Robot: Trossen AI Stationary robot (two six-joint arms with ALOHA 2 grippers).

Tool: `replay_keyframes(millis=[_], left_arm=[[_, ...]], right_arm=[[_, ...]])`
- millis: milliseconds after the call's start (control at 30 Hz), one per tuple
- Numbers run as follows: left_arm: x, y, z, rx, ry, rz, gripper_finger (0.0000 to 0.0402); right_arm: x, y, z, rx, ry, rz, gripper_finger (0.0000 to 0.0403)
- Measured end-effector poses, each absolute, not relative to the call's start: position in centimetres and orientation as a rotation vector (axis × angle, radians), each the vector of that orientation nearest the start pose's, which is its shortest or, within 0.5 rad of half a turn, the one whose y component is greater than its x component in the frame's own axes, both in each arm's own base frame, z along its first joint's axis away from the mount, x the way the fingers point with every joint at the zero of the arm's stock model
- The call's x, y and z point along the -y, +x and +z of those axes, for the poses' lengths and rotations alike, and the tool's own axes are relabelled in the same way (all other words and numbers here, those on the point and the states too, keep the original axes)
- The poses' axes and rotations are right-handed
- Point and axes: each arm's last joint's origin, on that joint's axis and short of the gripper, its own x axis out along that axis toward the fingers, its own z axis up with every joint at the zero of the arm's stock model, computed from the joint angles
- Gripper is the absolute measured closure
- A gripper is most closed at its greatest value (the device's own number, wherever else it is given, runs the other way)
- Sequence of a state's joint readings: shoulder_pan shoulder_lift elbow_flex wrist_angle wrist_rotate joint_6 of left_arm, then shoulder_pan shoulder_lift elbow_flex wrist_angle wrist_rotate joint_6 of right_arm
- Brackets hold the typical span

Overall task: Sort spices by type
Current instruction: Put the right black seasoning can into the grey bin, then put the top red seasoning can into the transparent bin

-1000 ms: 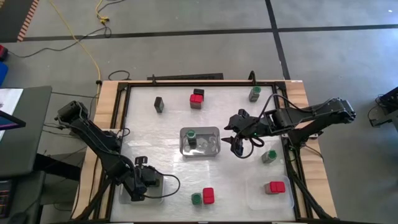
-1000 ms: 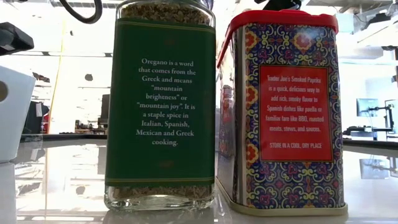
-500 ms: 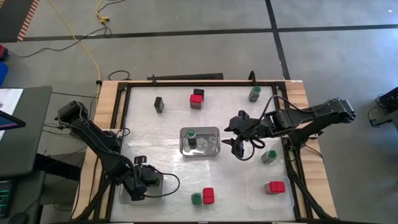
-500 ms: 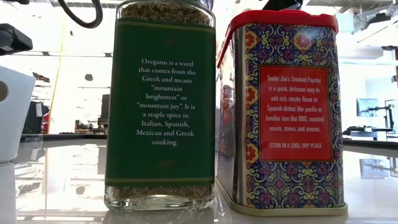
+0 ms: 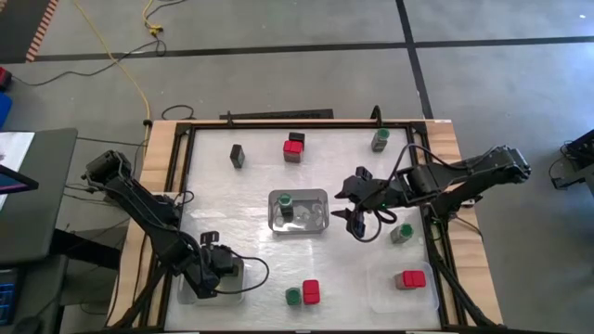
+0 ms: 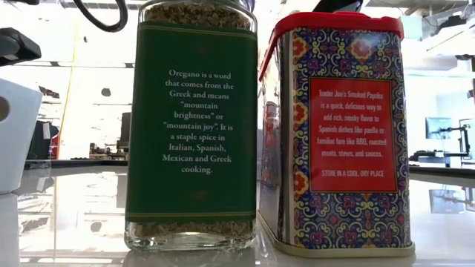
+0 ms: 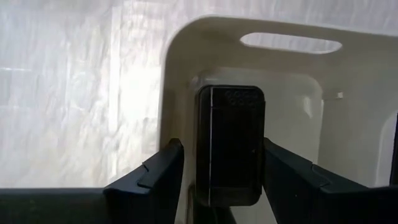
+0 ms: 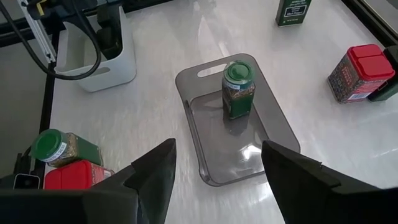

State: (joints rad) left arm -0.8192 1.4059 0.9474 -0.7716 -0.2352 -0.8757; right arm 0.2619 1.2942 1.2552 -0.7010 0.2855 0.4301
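Note:
My left gripper (image 5: 210,270) is open in the white tray (image 5: 232,281) at the table's near left. Its fingers (image 7: 163,175) stand on either side of a dark rectangular spice container (image 7: 230,146) that sits in this tray. My right gripper (image 5: 356,214) is open and empty above the table, just right of the clear grey tray (image 5: 316,223). A green-lidded jar (image 5: 286,200) stands upright in that tray and also shows in the right wrist view (image 8: 238,90). My left gripper comes at the dark container from above, one finger along each long side. A gap shows between one finger (image 7: 171,163) and the container's side (image 7: 202,149). Whether the other finger (image 7: 280,165) touches it, I cannot tell.
A dark container (image 5: 238,156), a red-topped box (image 5: 293,148) and a green jar (image 5: 380,139) stand at the far side. A green jar (image 5: 402,232) stands at the right. A red box (image 5: 411,278) sits in the near-right tray. A green jar (image 5: 293,296) and a red box (image 5: 311,291) stand at the near edge.

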Motion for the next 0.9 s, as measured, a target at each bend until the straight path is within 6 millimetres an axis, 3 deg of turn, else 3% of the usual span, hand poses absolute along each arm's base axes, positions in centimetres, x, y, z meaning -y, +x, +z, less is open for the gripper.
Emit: replay_keyframes(millis=[633, 900], left_arm=[[18.1, 17.9, 21.9, -1.175, -0.137, -0.002, 0.0209], [18.0, 17.9, 23.6, -1.179, -0.086, 0.033, 0.0209]], right_arm=[[-6.1, 25.9, 34.4, -0.691, 0.212, -0.174, 0.0138], [-6.1, 25.9, 34.3, -0.691, 0.211, -0.174, 0.0138]])
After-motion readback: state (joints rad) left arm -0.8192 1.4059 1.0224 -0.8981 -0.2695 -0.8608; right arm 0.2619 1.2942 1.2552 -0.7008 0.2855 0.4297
